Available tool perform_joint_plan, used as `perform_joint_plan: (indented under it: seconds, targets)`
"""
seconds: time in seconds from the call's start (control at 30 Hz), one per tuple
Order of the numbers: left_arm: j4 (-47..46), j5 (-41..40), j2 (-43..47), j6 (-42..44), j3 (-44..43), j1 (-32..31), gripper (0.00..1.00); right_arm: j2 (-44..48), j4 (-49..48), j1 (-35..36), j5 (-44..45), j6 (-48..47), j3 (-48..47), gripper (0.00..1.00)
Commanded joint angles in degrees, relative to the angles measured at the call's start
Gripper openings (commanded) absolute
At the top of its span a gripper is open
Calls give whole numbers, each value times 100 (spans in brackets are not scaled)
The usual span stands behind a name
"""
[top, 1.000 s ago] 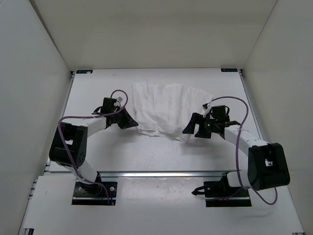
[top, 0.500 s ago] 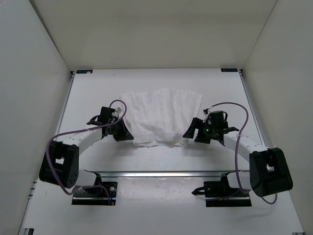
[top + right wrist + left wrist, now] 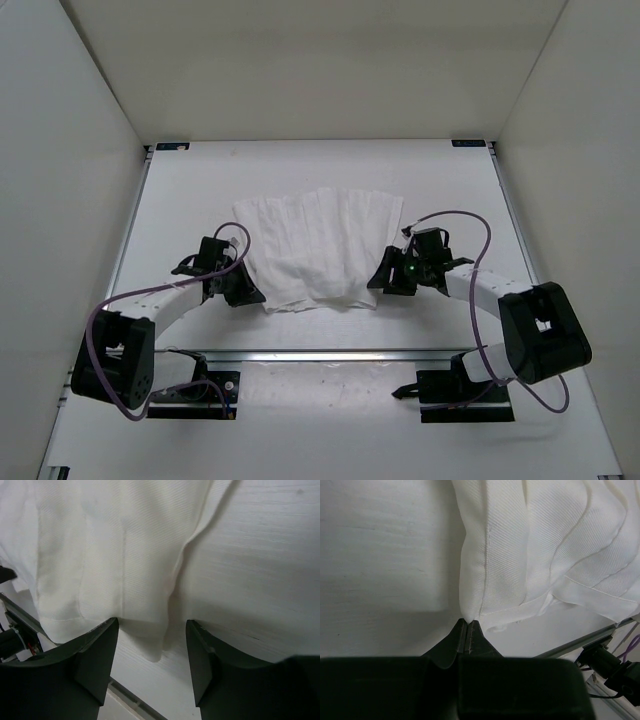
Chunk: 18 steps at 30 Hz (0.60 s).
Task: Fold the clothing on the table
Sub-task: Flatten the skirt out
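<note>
The white ribbed clothing (image 3: 320, 245) lies in pleats on the table (image 3: 190, 190), fanned out toward the far side. My left gripper (image 3: 250, 295) is at its near left corner, and the left wrist view shows that gripper (image 3: 468, 622) shut on the hem of the clothing (image 3: 530, 545). My right gripper (image 3: 383, 280) is at the near right corner. In the right wrist view it (image 3: 151, 624) is open, and a corner of the clothing (image 3: 110, 545) lies between its fingers.
A metal rail (image 3: 330, 353) runs along the table's near edge, on the near side of both grippers. White walls (image 3: 70, 150) close in the left, right and far sides. A purple cable (image 3: 455, 215) loops above the right wrist.
Both grippers have moved toward the near edge, and the clothing has slid that way with them. The right gripper's jaws have narrowed around the corner. The left has stayed shut.
</note>
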<state>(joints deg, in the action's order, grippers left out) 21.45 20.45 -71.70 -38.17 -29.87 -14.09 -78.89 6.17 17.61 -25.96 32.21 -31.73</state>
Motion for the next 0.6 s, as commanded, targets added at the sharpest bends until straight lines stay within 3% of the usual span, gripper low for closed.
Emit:
perform_joint_plan:
  seconds: [0.0,0.1,0.2,0.27,0.4,0.57]
  targets:
    - [-413,214,192,-331,200,-77,0,-91,-336,278,82,154,-124,55]
    - [-370,188,235,-340,271,-51,0,-74,-581,348,-23,321,-1,60]
    - [-457,231,288,-375,350,-16,0,-91,-574,463,29,339,18,50]
    - [-519,328,350,-384,402,-15,0,-249,-538,498,12,278,43,26]
    - [-406,241,376,-358,376,11,0,-381,-521,568,37,339,26,0]
    - [-229,135,622,-270,429,266,0,-109,-258,332,205,199,131,0]
